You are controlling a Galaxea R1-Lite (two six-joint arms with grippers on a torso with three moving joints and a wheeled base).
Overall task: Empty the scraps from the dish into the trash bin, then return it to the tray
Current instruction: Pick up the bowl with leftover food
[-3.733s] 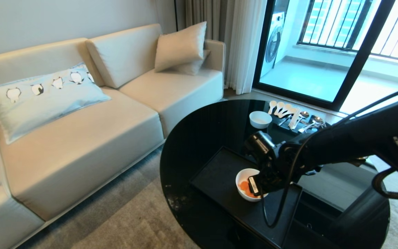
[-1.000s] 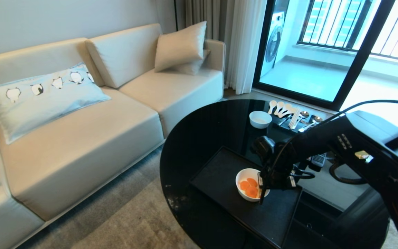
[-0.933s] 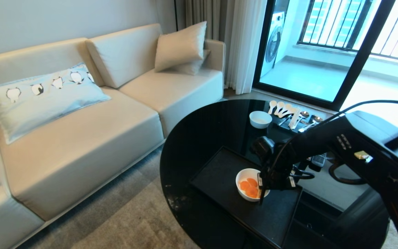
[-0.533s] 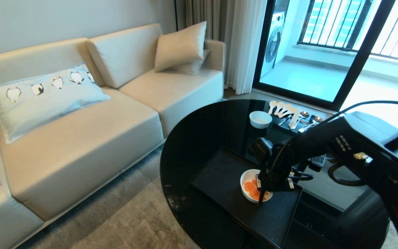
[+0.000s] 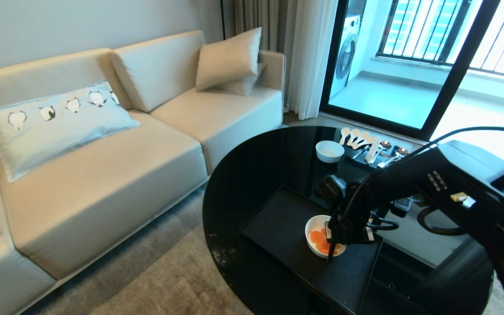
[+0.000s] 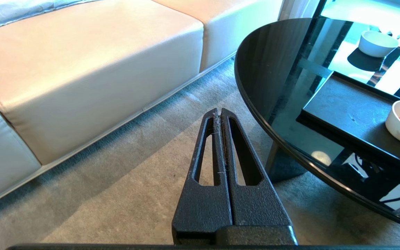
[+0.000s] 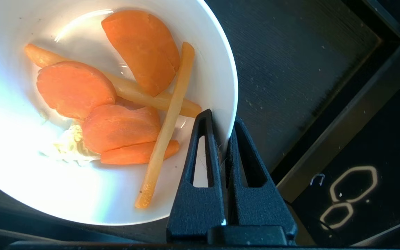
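Note:
The dish [image 5: 314, 226], a glossy white deep bowl, sits on the matte black tray [image 5: 278, 218]. In it lie the scraps [image 7: 78, 88]: orange carrot slices and pale yellow strips. My right gripper [image 7: 221, 119] is shut on the dish's right-hand rim [image 7: 233, 69], one finger inside and one outside. In the head view the right gripper [image 5: 331, 245] points down at that rim. The left gripper [image 6: 219, 111] hangs shut and empty over the carpet beside the table, with the dish [image 6: 399, 121] off to its side. The trash bin is out of view.
The tray lies on a glossy black round table [image 5: 252, 175]. A smaller white bowl [image 5: 329, 151] and a row of spoons and cutlery [image 5: 368, 146] stand at the table's far side. A beige sofa [image 5: 103, 175] fills the left, with grey carpet [image 5: 169, 280] between.
The right gripper's fingers have shut on the dish's rim, and the dish has slid slightly to the right on the tray. The left arm has not moved.

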